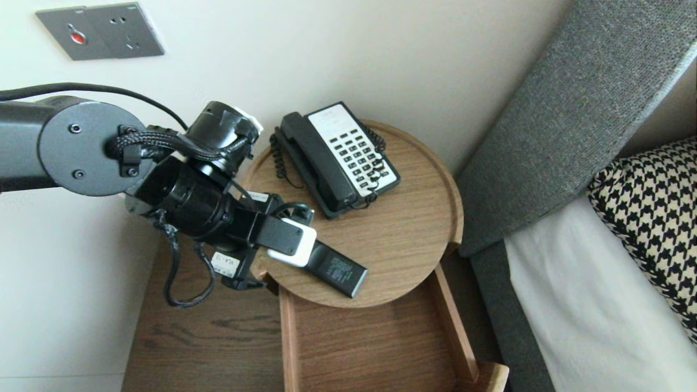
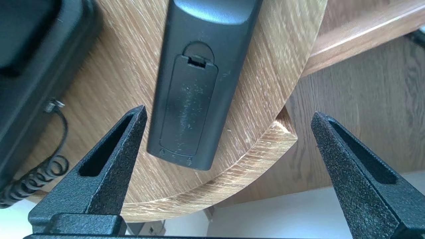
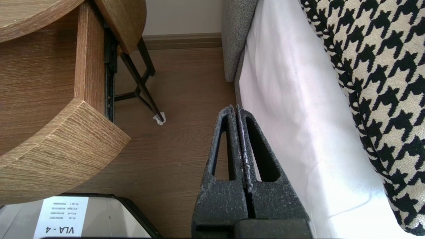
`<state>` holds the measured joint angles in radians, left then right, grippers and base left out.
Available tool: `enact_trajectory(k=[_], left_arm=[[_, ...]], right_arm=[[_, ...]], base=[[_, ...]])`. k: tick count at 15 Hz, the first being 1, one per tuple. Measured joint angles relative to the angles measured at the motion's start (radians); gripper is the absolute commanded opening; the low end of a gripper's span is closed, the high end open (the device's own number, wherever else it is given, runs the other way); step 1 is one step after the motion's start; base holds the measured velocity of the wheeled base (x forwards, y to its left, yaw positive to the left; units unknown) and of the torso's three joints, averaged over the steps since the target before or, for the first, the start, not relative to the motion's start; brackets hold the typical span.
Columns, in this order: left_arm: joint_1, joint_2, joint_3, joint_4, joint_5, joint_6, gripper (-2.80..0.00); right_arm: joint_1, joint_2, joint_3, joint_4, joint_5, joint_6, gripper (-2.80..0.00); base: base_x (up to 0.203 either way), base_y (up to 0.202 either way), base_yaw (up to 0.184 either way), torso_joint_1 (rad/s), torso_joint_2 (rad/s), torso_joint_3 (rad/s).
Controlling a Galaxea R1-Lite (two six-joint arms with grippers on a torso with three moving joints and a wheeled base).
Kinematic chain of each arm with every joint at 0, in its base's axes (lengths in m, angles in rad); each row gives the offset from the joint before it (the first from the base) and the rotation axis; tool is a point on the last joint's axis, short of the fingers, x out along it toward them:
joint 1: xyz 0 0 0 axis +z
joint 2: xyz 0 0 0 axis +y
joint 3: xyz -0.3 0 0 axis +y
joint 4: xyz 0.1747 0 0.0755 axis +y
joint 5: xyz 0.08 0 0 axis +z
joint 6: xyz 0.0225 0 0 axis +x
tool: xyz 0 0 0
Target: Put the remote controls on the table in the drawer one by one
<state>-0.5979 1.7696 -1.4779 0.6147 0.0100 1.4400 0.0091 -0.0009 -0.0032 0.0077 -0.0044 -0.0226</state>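
Head view: left gripper (image 1: 288, 242) is released, fingers spread wide and holding nothing. It sits low over one end of the remote (image 1: 337, 272). The remote lies back-side up on the round tabletop (image 1: 403, 234), running away from the fingers to the top's rim. The phone (image 1: 337, 158) is on the same top, off to one side of the gripper and apart from the remote. The open drawer (image 1: 370, 348) is just below and past the remote's far end.

Left wrist view: left gripper (image 2: 229, 111) has the remote (image 2: 191, 99) straight ahead, battery cover up, with its near end inside the gap. One finger (image 2: 109, 156) is just beside the remote's edge. The other finger (image 2: 362, 172) is well apart from it, out past the tabletop (image 2: 109, 76) rim. Cannot tell if either finger touches the top. The phone (image 2: 30, 66) and its coiled cord sit outside the nearer finger.

Right wrist view: right gripper (image 3: 236, 109) is clenched on nothing, pads pressed together. It hangs over the floor (image 3: 176, 99), with the bed sheet (image 3: 289, 109) and pillow (image 3: 382, 66) on one side and the drawer front on the other.
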Motion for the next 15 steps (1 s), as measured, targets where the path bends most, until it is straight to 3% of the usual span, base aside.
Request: enact_trajectory(k=[3,12,15], left_arm=[[0.0,0.006,-0.002,0.004,0.037,-0.002,0.0],[-0.007,0.054,-0.075,0.0,0.042,-0.002,0.0],[-0.013,0.062,-0.081,-0.006,0.074,0.0,0.0]], right_arm=[[-0.001,0.0,0.0,0.0,0.0,0.0,-2.8],[0.0,0.0,0.0,0.0,0.0,0.0,-2.8],[0.0,0.0,0.0,0.0,0.0,0.0,-2.8]], base=[[0.0,0.0,0.0,0.0,0.0,0.0],[0.0,0.0,0.0,0.0,0.0,0.0],[0.0,0.0,0.0,0.0,0.0,0.0]])
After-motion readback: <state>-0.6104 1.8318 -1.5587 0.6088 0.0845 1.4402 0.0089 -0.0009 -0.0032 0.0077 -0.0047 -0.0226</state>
